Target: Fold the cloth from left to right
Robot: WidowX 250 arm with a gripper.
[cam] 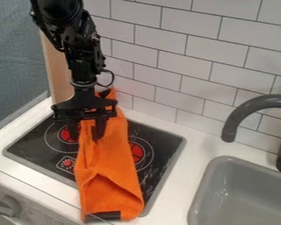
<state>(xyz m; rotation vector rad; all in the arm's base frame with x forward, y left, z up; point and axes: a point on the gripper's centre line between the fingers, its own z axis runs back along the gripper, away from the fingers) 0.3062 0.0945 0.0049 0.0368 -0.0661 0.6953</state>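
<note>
1. Cloth: you had one orange cloth point(110, 171) in the work area. It lay as a long, narrow strip across the hob point(160, 143), from beside the tiled wall point(184, 63) to near the front edge of the worktop point(187, 165).
2. Cloth condition: you had creases running along its length and one raised, pointed fold in its nearer half. Two dark patches were counted, one at the wall end and one at the near end.
3. Hand: your one black hand point(85, 136) hung downward over the upper half of the cloth. Its two fingers point(98, 128) stood apart, one over the cloth and the other at its left side. You could not tell from this view whether the fingertips touched the fabric.
4. Hob: you had one black hob with a grey rim. Two ringed burner markings with red centres were visible, one point(65, 135) left of the cloth and partly behind the hand, one point(137, 152) to its right, partly covered. One smaller red marking point(67, 163) was noted near the front.
5. Sink side: you had one grey sink point(214, 164) and one dark grey tap point(246, 108) to the right of the hob.
6. Front panel: you had one round knob point(9, 205) at lower left.
</note>
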